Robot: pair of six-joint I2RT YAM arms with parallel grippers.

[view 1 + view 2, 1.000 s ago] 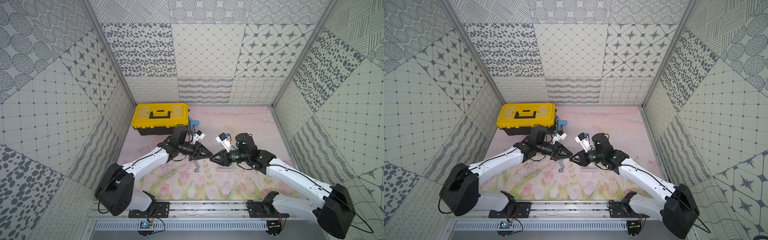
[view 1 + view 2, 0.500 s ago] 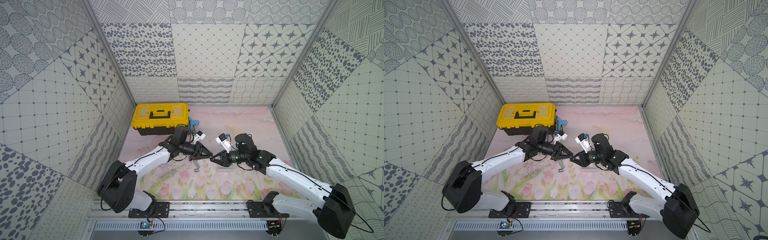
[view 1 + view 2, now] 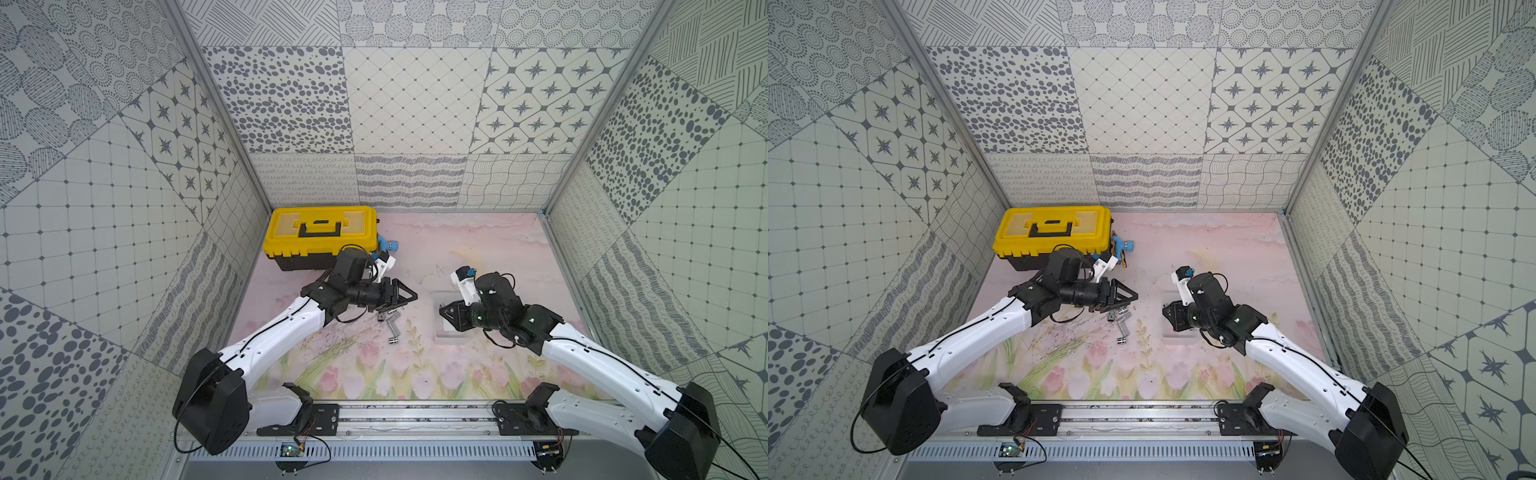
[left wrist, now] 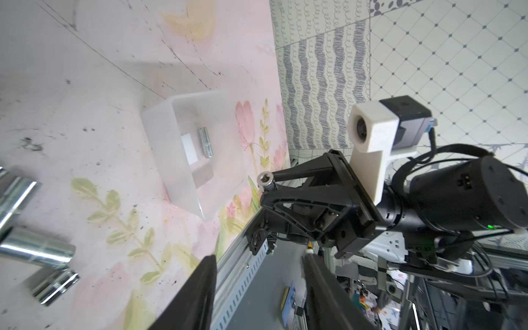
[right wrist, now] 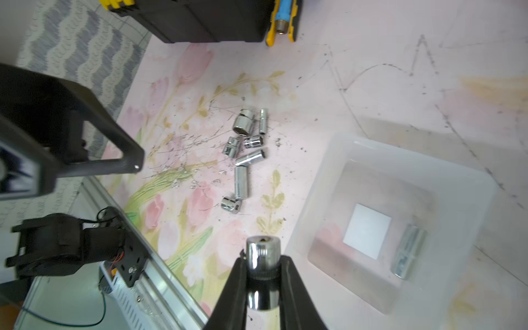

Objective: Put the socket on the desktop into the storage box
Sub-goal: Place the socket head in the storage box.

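Note:
A chrome socket (image 5: 263,254) sits between the fingers of my right gripper (image 5: 263,258), which is shut on it. In a top view the right gripper (image 3: 444,309) hovers at the left edge of the translucent storage box (image 3: 449,338). The box (image 5: 371,148) has a white patch on its floor and one socket (image 5: 407,255) lying inside. Several loose sockets (image 3: 390,326) lie on the mat left of the box. My left gripper (image 3: 413,296) hangs above them, open and empty; its own view shows the fingers (image 4: 205,274) well apart.
A yellow-lidded black toolbox (image 3: 320,232) stands at the back left, with a blue and yellow tool (image 3: 388,246) beside it. Patterned walls close in three sides. A metal rail (image 3: 415,415) runs along the front edge.
The two grippers were tip to tip; now they are apart. The left one has opened. The right one has drawn back to the right to the box, holding the socket.

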